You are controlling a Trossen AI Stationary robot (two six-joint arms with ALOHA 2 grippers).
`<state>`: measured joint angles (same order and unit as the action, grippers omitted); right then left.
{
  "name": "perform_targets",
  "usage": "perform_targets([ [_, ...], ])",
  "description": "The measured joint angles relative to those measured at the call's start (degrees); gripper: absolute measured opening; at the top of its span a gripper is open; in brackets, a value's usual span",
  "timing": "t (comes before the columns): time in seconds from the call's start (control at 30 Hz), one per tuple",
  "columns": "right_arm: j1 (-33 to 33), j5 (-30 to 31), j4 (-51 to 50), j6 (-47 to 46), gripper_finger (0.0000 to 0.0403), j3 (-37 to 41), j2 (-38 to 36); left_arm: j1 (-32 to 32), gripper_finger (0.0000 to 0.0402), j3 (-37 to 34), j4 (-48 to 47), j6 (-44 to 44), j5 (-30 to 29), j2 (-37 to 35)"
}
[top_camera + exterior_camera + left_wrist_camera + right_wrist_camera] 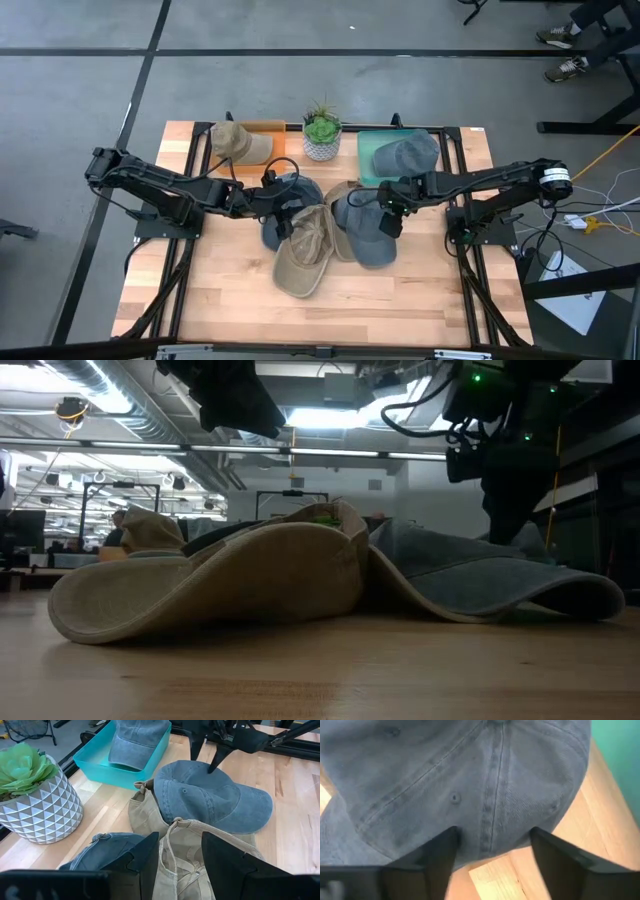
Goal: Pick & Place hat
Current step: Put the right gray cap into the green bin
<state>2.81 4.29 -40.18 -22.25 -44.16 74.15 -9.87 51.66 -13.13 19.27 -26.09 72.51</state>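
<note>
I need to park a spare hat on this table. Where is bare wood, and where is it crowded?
Free: the near strip of the table in front of the tan cap, plus the corners either side of the pile. Crowded: the middle, where the caps overlap under the left gripper and right gripper, and the far edge with trays and plant.

Both arms are dark, slender and jointed, trailing black cables. The right arm (pixel 500 178) carries a white-and-silver cylinder near its base, and a small green light glows by the right end effector (pixel 392 205). The left arm (pixel 160 185) is plain black throughout.

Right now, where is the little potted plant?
From above, the potted plant stands at the table's far edge, midway between the orange tray holding a tan cap and the teal tray holding a blue cap.
</note>
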Motion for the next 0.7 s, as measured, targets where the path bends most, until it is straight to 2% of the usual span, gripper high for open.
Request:
perform_targets([
  [0.23, 0.0, -1.6, 0.1, 0.1, 0.0032, 0.0, 0.0, 0.0, 0.0143, 0.0, 0.0, 0.0, 0.0, 0.0],
  [0.27, 0.0, -2.1, 0.1, 0.3, 0.0017, 0.0, 0.0, 0.0, 0.0143, 0.0, 0.0, 0.0, 0.0, 0.0],
  [0.43, 0.0, -3.0, 0.0, 0.4, 0.0026, 0.0, -0.1, 0.0, 0.0143, 0.0, 0.0, 0.0, 0.0, 0.0],
  [0.53, 0.0, -4.1, -0.1, 0.3, 0.0012, -0.1, -0.2, 0.0, 0.0143, 0.0, 0.0, 0.0, 0.0, 0.0],
  [0.7, 0.0, -4.8, -4.3, 0.5, 0.0014, -3.9, -0.9, 0.0, 0.0143, 0.0, 2.2, -0.6, 0.1, 0.0],
])
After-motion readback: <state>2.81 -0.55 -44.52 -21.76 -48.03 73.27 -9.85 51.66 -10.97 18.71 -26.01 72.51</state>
